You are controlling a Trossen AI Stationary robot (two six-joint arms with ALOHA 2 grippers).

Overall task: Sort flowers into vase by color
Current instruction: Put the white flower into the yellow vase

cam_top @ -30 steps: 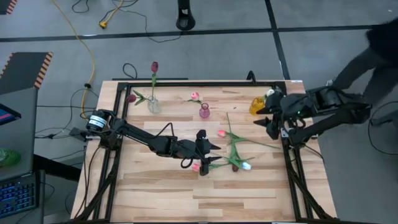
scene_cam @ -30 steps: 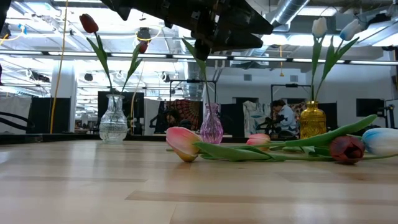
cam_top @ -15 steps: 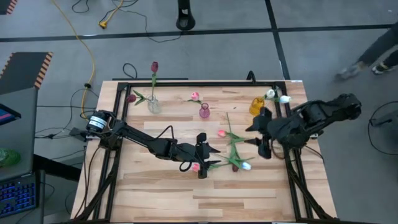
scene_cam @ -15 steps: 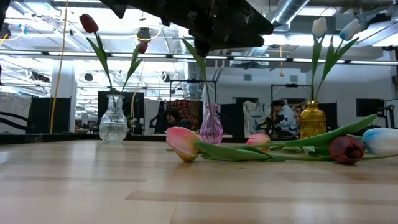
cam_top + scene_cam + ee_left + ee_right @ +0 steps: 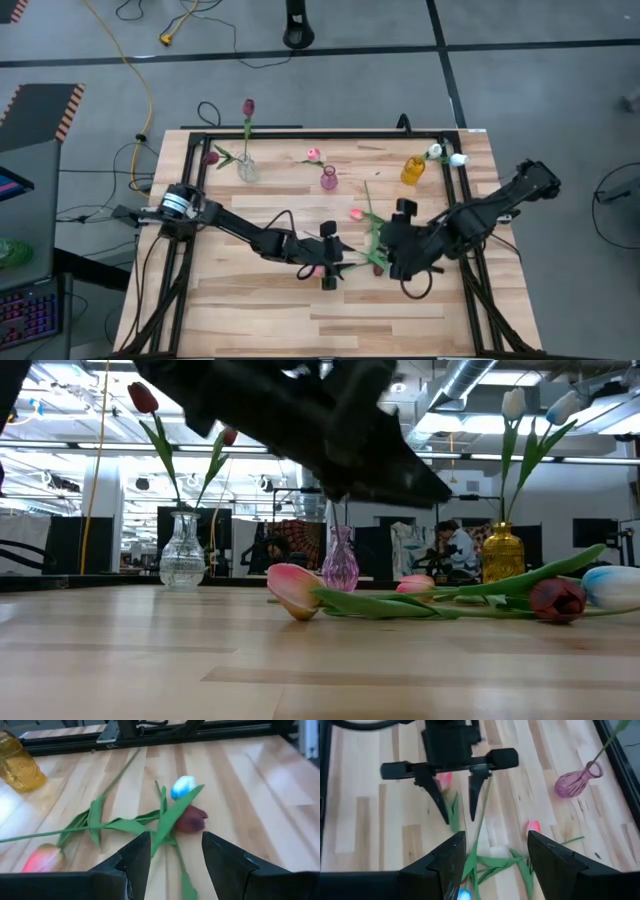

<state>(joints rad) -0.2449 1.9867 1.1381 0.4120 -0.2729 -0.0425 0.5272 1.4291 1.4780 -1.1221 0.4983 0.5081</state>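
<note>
Several tulips lie flat on the table: a pink head [image 5: 312, 268], another pink head [image 5: 355, 213], a dark red head [image 5: 192, 818] and a white head [image 5: 183, 786], their green stems crossing. My left gripper [image 5: 338, 262] is open above the nearer pink tulip, its fingers [image 5: 437, 800] on either side of the leaf without touching. My right gripper [image 5: 382, 248] is open and faces it over the dark red and white heads. The clear vase [image 5: 247, 170] holds dark red tulips, the purple vase [image 5: 329, 180] a pink one, the yellow vase [image 5: 412, 170] white ones.
The three vases stand in a row near the table's far edge. A black frame [image 5: 300, 135] runs around the table top. Bare wood lies toward the near edge. In the low view a person [image 5: 455, 550] sits in the room far behind the table.
My right arm has swung from the table's right edge toward the middle, and its gripper now hangs over the lying flowers, opposite my left gripper. The flowers have not moved.
</note>
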